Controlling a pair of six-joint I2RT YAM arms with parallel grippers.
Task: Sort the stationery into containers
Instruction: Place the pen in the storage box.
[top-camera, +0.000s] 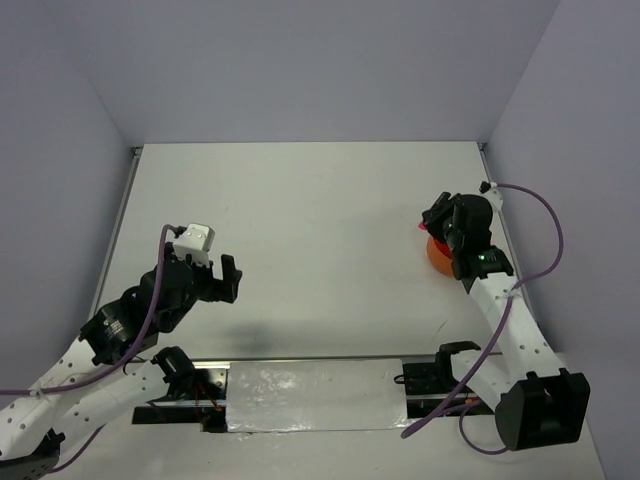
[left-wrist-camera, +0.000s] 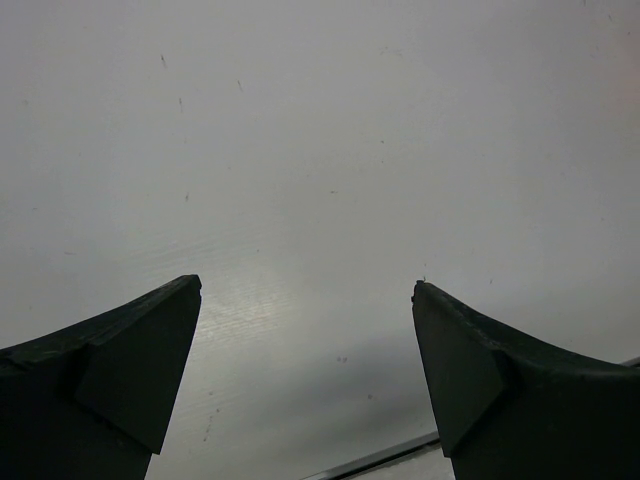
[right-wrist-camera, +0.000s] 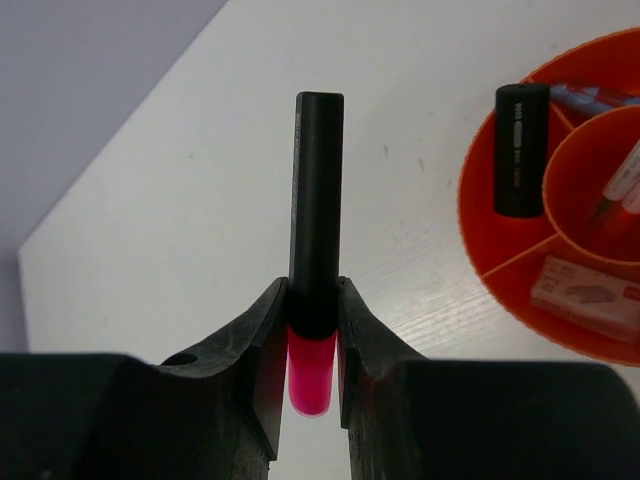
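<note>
Right wrist cam is showing the highlighter (right-wrist-camera: 318, 200) clamped btwn the R gripper (right-wrist-camera: 312, 300) jaws, which are pinching it where the black barrel is meeting its pink cap (right-wrist-camera: 311, 378). The barrel is pointing away from the cam, over bare table (right-wrist-camera: 200, 200). Bowl (right-wrist-camera: 480, 235) is sitting just to the right, apart from the held one. A 2nd highlighter (right-wrist-camera: 521, 150) is lying in an outer section of it, a white block (right-wrist-camera: 585, 293) is resting in the next section, and thin pens (right-wrist-camera: 622, 180) are leaning in the centre cup (right-wrist-camera: 575, 160). Top cam: R gripper is hovering by the bowl's far rim. L gripper (left-wrist-camera: 306, 284) is hanging wide open over table, holding nothing, well apart from the bowl.
</note>
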